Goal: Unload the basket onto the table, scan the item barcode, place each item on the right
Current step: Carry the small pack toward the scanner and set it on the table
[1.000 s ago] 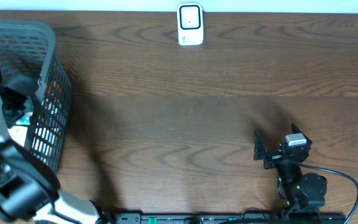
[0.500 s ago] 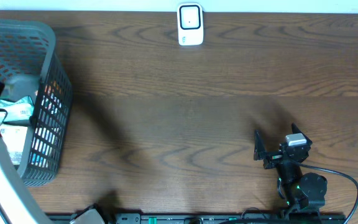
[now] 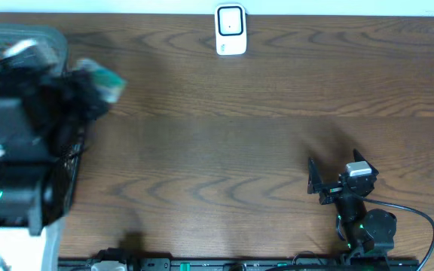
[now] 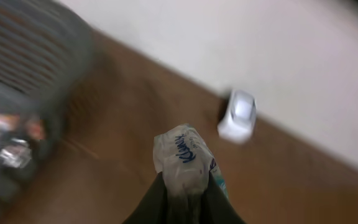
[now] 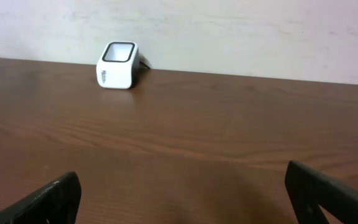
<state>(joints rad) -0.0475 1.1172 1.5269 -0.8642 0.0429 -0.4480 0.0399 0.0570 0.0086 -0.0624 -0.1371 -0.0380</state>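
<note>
Left gripper (image 4: 184,190) is out of the basket (image 3: 21,38). A second ago it was down inside; now it's up and swinging toward the open table (image 3: 224,150). It's pinched tight on a tissue pack (image 4: 182,155), which hangs in the air just past the basket rim, on the scanner (image 3: 230,30) side but still well left of it.

Both left-side views are motion-blurred. I see no barcode and can't tell which face carries it.

Right gripper (image 3: 316,183) hasn't moved: jaws spread wide, nothing in them, parked front right. Scanner is where it was.

My read: the pick is done and the carry is under way. What's left is to bring the pack to the scanner window, barcode side facing it. It may need a reorient.
</note>
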